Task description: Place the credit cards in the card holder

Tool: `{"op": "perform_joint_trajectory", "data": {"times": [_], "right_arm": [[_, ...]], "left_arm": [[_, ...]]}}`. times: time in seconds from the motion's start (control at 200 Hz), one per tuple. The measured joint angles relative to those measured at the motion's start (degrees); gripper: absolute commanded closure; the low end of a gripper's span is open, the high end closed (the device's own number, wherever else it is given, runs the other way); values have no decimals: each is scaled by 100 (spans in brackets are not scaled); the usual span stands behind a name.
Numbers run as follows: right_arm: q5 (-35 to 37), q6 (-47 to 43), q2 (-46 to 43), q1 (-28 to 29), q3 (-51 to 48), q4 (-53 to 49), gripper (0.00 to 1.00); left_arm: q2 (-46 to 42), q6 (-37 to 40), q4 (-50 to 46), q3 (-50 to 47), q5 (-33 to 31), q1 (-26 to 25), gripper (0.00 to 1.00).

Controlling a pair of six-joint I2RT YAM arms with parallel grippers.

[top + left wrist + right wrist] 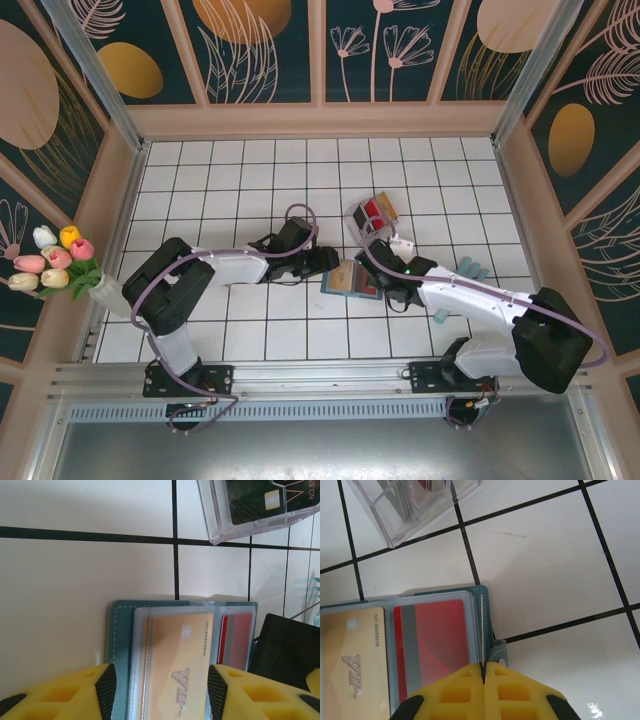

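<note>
Centrally, open card holder [348,280], left jaws apart astride tan card [180,660], right jaws clamped on holder's edge

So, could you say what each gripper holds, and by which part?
Right gripper pinches the card holder by its cover edge, beside the snap tab; left gripper straddles the tan card, grip uncertain.

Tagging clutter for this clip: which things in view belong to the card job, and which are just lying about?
Job: card holder; tan card; red card; black card in clear rack.
Lying about: tulips in vase.
</note>
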Motion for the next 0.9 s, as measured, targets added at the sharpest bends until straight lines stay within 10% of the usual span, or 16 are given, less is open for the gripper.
{"op": "perform_joint_trajectory", "data": {"times": [0.901], "right_arm": [[-221,-17,-444,-72,9,474,100]], "left_arm": [[240,17,57,74,109,-20,48]]}}
